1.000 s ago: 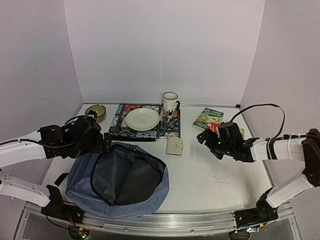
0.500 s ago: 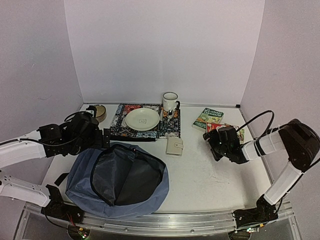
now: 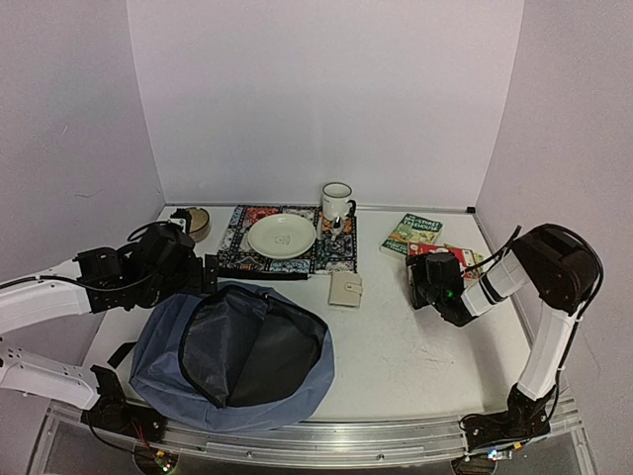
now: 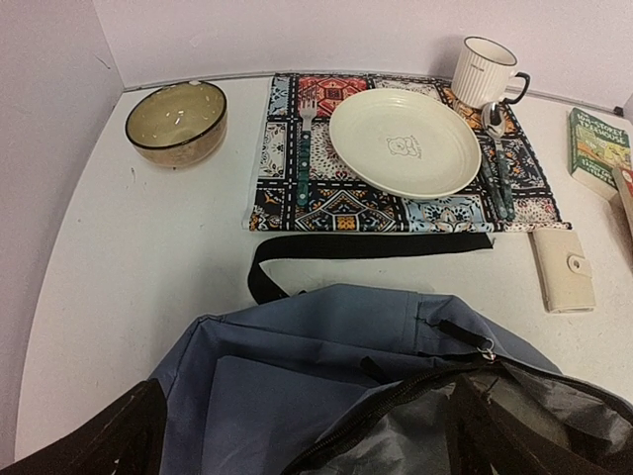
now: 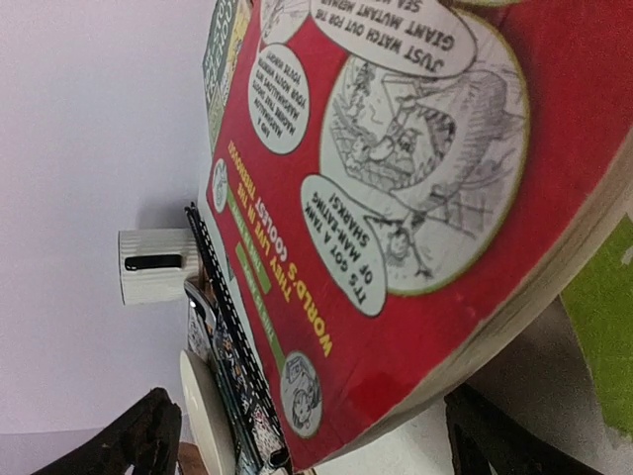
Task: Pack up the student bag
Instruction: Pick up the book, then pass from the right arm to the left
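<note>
The student bag (image 3: 232, 356) is a slate-blue backpack lying at the near left of the table, its main zipper open on a dark lining (image 4: 554, 416). My left gripper (image 3: 210, 280) hovers open at the bag's back edge, nothing between its fingers (image 4: 99, 445). A red comic-style book (image 3: 440, 252) lies at the right on top of a green item (image 5: 603, 327). My right gripper (image 3: 423, 269) is low at this book's near corner. Its jaws stand open, with the corner of the red book (image 5: 425, 198) between them and untouched.
A patterned placemat (image 3: 237, 252) at the back carries a cream plate (image 3: 282, 236), a fork and a spoon, and a white mug (image 3: 336, 201). A bowl (image 3: 190, 223) sits back left. A cream wallet (image 3: 346, 289) lies mid-table, and a green book (image 3: 413, 233) behind the red one.
My right arm has folded in, and its gripper has gone down to the red book's corner. The left gripper has shifted slightly back over the bag's edge.
</note>
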`<state>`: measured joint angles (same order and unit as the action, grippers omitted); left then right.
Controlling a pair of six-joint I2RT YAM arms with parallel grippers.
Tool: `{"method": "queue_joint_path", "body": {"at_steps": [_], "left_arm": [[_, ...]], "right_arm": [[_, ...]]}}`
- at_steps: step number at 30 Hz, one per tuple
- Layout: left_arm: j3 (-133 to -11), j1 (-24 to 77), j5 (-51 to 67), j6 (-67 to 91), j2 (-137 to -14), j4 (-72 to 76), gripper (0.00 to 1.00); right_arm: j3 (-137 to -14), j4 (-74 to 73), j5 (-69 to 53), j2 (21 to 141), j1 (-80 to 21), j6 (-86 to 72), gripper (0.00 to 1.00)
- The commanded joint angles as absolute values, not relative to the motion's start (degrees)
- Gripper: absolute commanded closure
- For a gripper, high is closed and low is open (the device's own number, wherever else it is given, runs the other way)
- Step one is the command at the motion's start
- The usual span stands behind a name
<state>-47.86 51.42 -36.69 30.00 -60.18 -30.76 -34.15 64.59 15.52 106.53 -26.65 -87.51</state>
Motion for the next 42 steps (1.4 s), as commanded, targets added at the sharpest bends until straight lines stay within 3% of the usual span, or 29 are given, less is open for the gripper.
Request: {"method": "queue_joint_path", "body": {"at_steps": [1,5,13,16,26,42], "left_arm": [[-47.9,51.1,-37.4,29.2,-59.3,-28.5,0.01],[-47.9,51.1,-37.2,29.1,-58.3,-28.5,0.01],[-48.1,51.0,-34.4,31.1,-57.5,-28.5,0.01],[-48.6,51.0,-32.8,32.3,-57.7,-28.5,0.02],[-51.3,51.0,-28.0,36.5,-59.0,-28.5,0.02],[-57.8,50.4,-13.6,37.0,-67.9,-17.7,0.01]], "right_arm": [[-34.8,64.9,18.7,109.8,-26.0,-93.6,0.16],[-34.7,65.9,19.2,110.9,-26.0,-94.6,0.33],[-32.3,68.6,19.8,107.8,-26.0,-91.7,0.84],[-31.4,68.6,19.1,104.5,-26.0,-89.1,0.97],[-27.5,64.1,7.3,90.6,-26.0,-78.9,1.00],[-30.1,46.2,-25.9,66.6,-26.1,-52.9,1.00]]}}
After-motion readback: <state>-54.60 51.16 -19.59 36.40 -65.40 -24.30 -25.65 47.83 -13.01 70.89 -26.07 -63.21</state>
